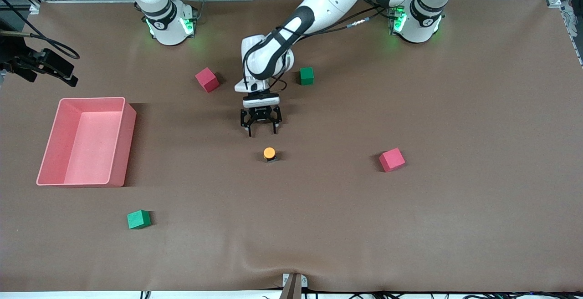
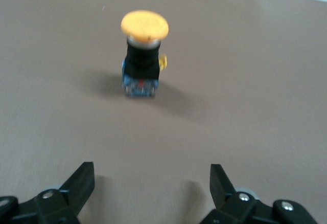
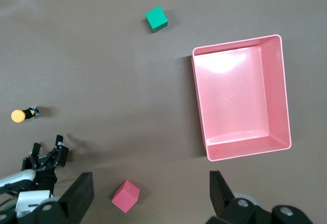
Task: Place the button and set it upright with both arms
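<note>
The button (image 1: pixel 269 154) stands upright on the brown table mat near the middle, its orange cap on top of the black body with a bluish base (image 2: pixel 143 58). It shows small in the right wrist view too (image 3: pixel 23 114). My left gripper (image 1: pixel 261 128) hangs open a little way from the button, toward the robots' bases, with nothing between its fingers (image 2: pixel 152 183). The right gripper (image 3: pixel 148 191) is open and empty, held high over the table toward the right arm's end; in the front view that arm's base shows, and the gripper at the left edge.
A pink bin (image 1: pixel 86 140) sits toward the right arm's end. One red cube (image 1: pixel 207 79) and one green cube (image 1: pixel 306 76) lie near the bases. Another red cube (image 1: pixel 391 159) lies toward the left arm's end, another green cube (image 1: pixel 138 219) nearer the front camera.
</note>
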